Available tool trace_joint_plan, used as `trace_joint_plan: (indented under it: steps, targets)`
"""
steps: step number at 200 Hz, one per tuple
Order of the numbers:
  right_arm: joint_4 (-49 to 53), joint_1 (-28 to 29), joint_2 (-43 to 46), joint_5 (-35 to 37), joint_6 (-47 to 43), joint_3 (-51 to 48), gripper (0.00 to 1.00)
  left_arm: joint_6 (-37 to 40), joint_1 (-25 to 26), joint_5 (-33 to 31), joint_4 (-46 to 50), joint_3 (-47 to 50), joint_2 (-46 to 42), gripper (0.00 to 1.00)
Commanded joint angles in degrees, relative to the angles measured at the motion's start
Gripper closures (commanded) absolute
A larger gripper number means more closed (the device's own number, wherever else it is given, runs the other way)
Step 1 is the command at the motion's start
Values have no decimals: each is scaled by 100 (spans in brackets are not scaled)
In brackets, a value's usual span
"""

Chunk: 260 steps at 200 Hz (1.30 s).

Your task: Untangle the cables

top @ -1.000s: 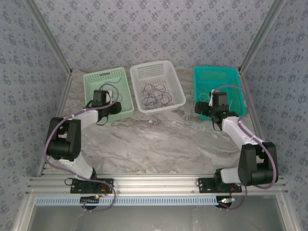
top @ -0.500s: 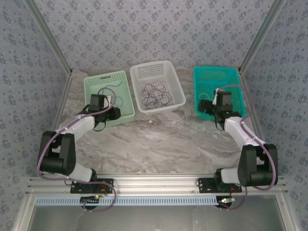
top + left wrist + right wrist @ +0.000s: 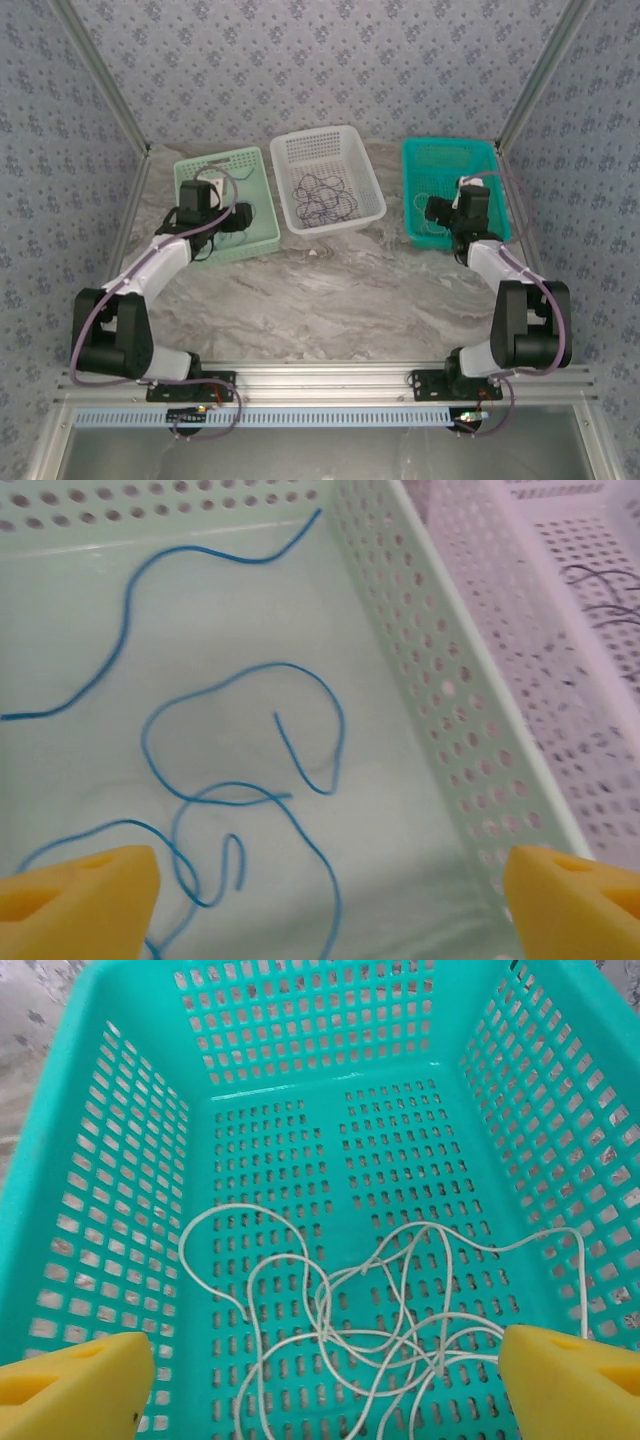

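Note:
Blue cables (image 3: 280, 664) lie in loose curls on the floor of the pale green basket (image 3: 400, 630). My left gripper (image 3: 330, 910) hangs open just above them, yellow fingertips (image 3: 80, 900) wide apart and nothing between them. White cables (image 3: 323, 1336) lie tangled on the floor of the teal basket (image 3: 130, 1160). My right gripper (image 3: 320, 1385) hovers open over them, holding nothing. From above, the left gripper (image 3: 238, 215) is over the green basket (image 3: 215, 157) and the right gripper (image 3: 435, 208) over the teal basket (image 3: 450, 145). Dark cables (image 3: 322, 198) lie in the white basket (image 3: 315, 135).
The three baskets stand in a row at the back of the marble table (image 3: 330, 290). The white basket's perforated wall (image 3: 560, 640) runs close beside the green basket's right wall. Patterned walls and metal frame posts enclose the table.
My left gripper has opened and let go of a blue cable, which now lies in the green basket. The left arm swung left and the right gripper moved farther over the teal basket.

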<state>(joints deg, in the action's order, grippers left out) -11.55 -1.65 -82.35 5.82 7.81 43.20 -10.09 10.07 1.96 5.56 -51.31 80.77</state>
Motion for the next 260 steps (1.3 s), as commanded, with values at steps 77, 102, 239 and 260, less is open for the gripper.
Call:
trace_joint_plan:
  steps: [77, 102, 239, 260]
  targets:
    - [-1031, -13, -92, 122, -643, -803, 9, 1053, -189, -638, -1046, 516, 574, 1]
    - [-1544, -20, -158, 270, -560, -1138, 9, 1243, -245, -400, -1508, 909, 445, 1]
    - [-2951, -72, -279, -122, -711, -1862, 11, 1137, -1135, 533, -3829, 2861, -615, 1]
    - [-3392, -24, -428, -217, -804, -2056, 11, 1118, -1244, 683, -4165, 2788, -337, 1]
